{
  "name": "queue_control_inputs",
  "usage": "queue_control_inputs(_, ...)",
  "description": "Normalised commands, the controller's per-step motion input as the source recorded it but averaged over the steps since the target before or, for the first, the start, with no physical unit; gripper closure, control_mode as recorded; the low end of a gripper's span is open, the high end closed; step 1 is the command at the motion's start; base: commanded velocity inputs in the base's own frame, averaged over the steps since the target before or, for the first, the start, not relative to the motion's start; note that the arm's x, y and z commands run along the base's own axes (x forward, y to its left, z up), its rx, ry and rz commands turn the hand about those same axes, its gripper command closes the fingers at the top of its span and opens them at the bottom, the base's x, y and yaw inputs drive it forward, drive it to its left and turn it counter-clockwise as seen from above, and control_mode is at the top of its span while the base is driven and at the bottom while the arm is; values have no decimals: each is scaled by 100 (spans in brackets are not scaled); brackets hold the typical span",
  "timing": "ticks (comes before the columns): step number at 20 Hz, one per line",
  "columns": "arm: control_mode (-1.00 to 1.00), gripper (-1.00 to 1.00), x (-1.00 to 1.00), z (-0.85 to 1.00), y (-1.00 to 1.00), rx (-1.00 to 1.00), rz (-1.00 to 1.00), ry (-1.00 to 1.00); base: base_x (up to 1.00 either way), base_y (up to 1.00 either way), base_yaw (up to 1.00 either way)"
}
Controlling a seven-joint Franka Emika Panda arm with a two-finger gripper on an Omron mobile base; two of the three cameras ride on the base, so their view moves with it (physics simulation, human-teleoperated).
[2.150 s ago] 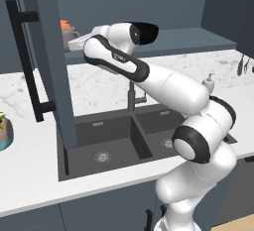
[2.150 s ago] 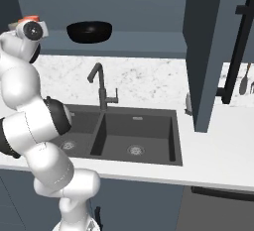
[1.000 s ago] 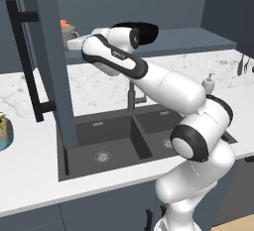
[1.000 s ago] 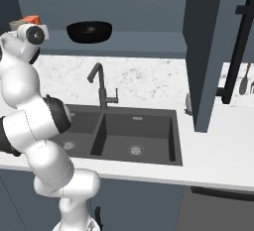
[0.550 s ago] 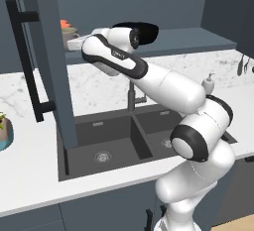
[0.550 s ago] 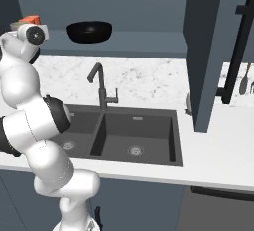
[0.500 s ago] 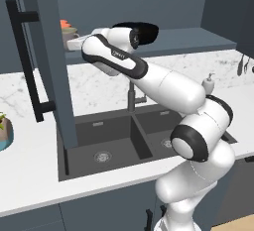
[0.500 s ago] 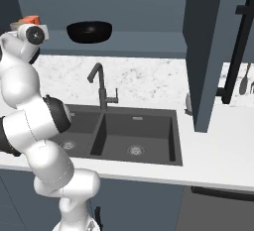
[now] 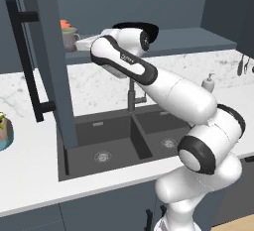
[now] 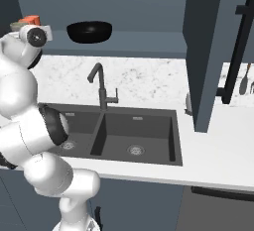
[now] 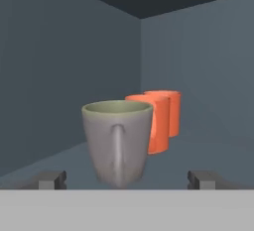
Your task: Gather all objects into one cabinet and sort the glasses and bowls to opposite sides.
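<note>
Cabinet [image 9: 49, 66]: door swung open, long black bar handle toward the left base camera; its shelf [image 10: 149, 39] runs above the sink [image 10: 129, 136]. Black bowl [image 10: 90, 31] sits on that shelf near the middle, well apart from the cups. Grey-beige mug [image 11: 118, 143] stands upright at the left end, handle facing the hand camera, two orange cups [image 11: 158, 118] just behind it.

Gripper [image 11: 127, 179]: fingers [image 11: 51, 179] spread wide on either side of the mug, apparently clear of it, though contact low down is hard to judge.

Step in hand, as judged: release done, retreat due. Withdraw straight back along the approach line, level, keeping the spread so neither finger clips the handle.

White countertop [image 9: 30, 175] below; soap dispenser [image 9: 209, 83] by the sink.
</note>
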Motion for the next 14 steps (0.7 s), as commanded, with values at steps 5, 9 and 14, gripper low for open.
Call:
queue_control_inputs(5,-100,-100,-79,28,-66,-1,-16,0,0,0,0)
queue_control_inputs(9,-100,-100,-41,34,-51,-10,-13,0,0,0,0)
queue_control_inputs(14,-100,-100,-22,37,-38,-16,-12,1,0,0,0)
